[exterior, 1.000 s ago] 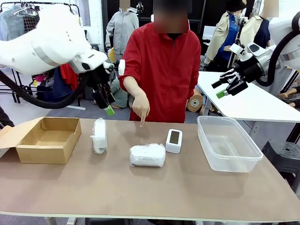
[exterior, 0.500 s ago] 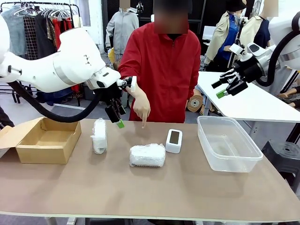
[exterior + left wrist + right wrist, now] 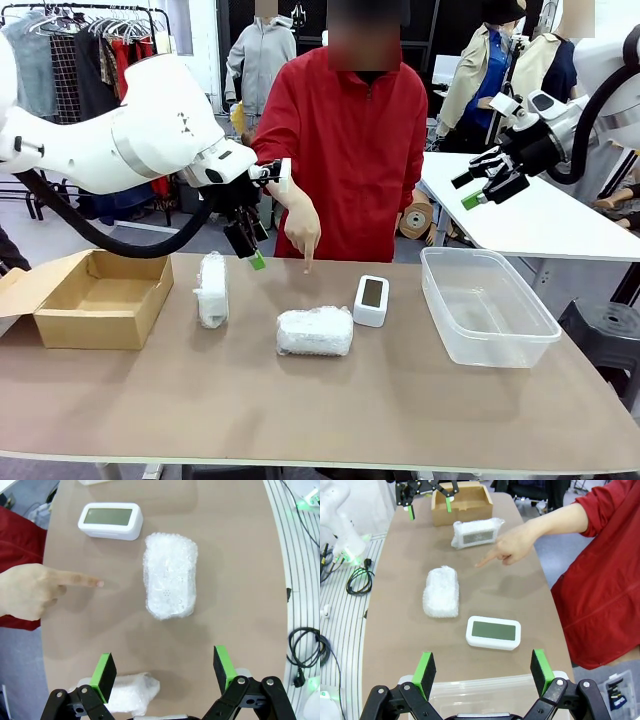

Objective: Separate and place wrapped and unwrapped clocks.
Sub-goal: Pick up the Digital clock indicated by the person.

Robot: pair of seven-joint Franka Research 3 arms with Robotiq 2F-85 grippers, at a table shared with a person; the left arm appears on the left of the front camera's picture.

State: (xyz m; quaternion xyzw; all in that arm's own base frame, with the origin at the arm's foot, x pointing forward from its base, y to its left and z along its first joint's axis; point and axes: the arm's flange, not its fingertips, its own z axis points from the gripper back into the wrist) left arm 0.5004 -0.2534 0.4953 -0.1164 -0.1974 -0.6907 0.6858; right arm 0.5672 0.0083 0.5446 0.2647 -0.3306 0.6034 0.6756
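With fingers spread wide and empty, the left gripper (image 3: 250,250) is poised above the table (image 3: 400,400). The middle wrapped bundle (image 3: 314,332) is found at its five o'clock and is best straddled across its narrow width. The right gripper (image 3: 467,191) is likewise held wide.

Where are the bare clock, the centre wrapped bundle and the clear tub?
bare clock (image 3: 371,295), front view, on its screen.
centre wrapped bundle (image 3: 315,332), front view, middle of the wrap.
clear tub (image 3: 505,353), front view, on its near wall.

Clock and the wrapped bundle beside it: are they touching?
Apart. The right wrist view shows a strip of bare table between the clock and the bundle.
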